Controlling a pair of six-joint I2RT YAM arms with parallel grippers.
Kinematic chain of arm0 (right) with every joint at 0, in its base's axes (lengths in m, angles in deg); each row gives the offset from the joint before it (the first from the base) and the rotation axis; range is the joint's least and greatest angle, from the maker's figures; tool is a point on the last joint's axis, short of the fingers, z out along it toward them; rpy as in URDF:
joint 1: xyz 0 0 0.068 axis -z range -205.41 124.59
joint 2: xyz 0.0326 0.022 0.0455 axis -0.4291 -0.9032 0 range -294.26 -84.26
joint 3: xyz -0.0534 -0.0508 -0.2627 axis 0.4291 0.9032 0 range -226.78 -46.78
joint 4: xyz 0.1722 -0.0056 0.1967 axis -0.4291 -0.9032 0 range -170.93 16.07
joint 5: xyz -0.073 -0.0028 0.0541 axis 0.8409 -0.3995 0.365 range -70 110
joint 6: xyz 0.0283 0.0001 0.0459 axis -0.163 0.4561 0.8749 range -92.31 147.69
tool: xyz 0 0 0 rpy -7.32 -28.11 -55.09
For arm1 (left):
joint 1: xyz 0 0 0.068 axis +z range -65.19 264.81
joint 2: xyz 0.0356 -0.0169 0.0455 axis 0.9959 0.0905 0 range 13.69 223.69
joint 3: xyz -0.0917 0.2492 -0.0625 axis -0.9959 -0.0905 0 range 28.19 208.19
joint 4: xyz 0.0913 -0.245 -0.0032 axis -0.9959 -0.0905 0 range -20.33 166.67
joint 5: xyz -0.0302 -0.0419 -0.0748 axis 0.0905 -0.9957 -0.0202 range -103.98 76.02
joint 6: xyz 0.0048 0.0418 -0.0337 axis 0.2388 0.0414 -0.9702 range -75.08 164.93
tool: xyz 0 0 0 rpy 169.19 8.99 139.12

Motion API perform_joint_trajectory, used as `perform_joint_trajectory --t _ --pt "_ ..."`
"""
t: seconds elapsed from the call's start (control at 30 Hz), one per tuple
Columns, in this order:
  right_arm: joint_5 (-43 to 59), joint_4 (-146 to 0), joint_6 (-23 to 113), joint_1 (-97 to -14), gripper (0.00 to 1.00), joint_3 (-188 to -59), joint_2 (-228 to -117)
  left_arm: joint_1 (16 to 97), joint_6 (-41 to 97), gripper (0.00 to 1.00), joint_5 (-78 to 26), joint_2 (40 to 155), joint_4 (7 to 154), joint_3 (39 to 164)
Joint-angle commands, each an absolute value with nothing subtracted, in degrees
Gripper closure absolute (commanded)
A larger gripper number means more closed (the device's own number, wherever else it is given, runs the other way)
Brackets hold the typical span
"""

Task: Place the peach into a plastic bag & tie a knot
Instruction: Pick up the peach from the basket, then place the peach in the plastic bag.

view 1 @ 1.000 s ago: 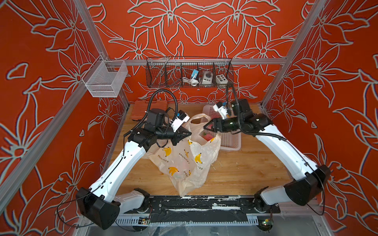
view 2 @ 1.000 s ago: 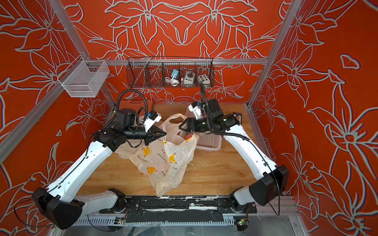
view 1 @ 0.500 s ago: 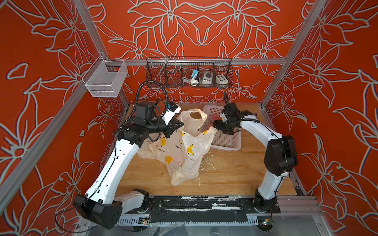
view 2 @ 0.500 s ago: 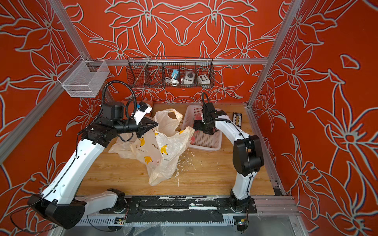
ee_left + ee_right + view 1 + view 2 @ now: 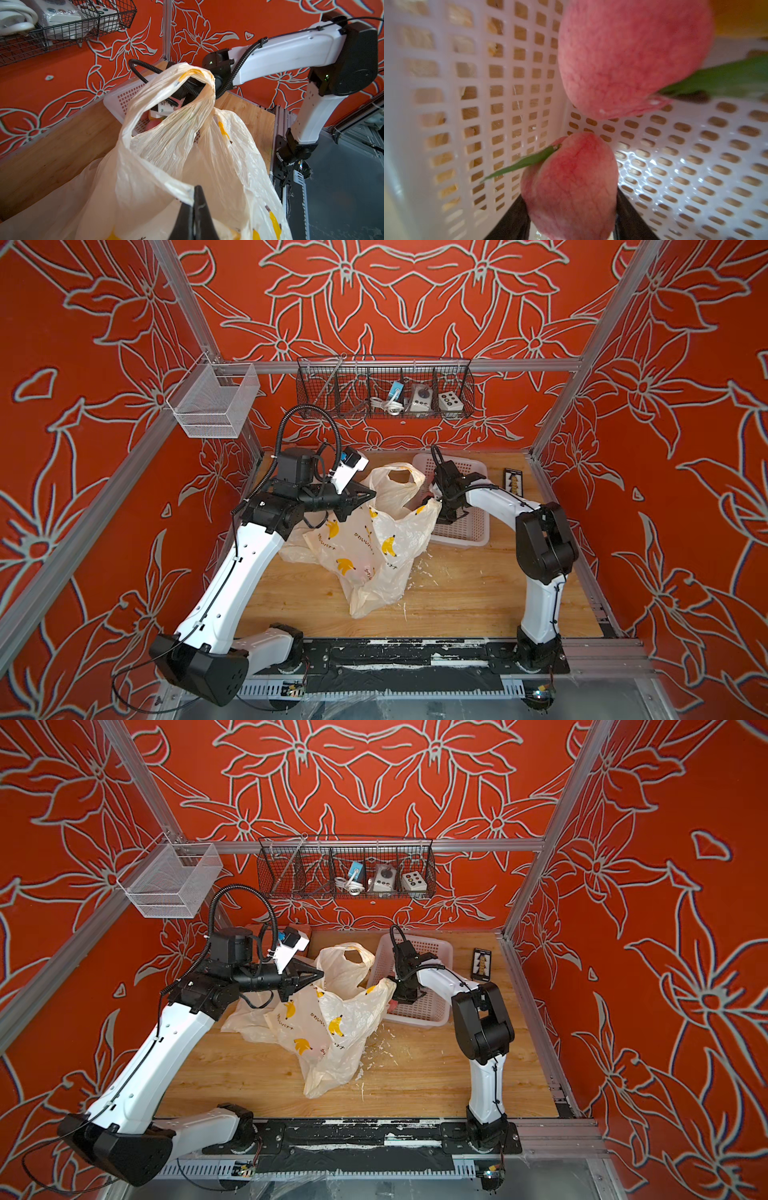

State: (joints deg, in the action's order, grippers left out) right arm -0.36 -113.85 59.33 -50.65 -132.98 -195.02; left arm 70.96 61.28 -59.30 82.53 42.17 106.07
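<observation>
top views: right gripper was high over the white basket a second ago, now it's dipped into it. I reckon that's a pick-up, not a drop.
left wrist cam: left gripper pinched tight together on the bag's rim, holding the mouth up.
right wrist cam: peach in the basket corner, black fingers hugging both sides, looks grabbed. second peach just behind.
</observation>
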Motion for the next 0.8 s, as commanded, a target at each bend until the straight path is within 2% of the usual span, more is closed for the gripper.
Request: perform_joint_trajectory --t 0.0,0.17,0.33,0.53,0.77 --pt "6.0 -118.0 56.3 -50.0 0.62 -133.3 -182.7 71.0 60.0 1.00 -62.5 81.3 44.3 104.6" --pt "6.2 -121.9 50.6 -49.4 0.65 -131.3 -165.4 70.6 58.6 1.00 -63.8 80.8 46.1 101.8" --pt "-0.7 -126.5 50.0 -55.0 0.69 -135.6 -159.9 68.5 58.5 1.00 -63.1 83.2 46.6 102.4" --pt "-7.1 -119.6 55.5 -63.9 0.74 -134.8 -160.7 66.3 59.1 1.00 -62.3 85.5 45.7 104.3" --pt "-9.3 -111.8 57.6 -65.1 0.77 -137.7 -174.6 64.3 58.0 1.00 -63.2 86.0 47.2 104.4"
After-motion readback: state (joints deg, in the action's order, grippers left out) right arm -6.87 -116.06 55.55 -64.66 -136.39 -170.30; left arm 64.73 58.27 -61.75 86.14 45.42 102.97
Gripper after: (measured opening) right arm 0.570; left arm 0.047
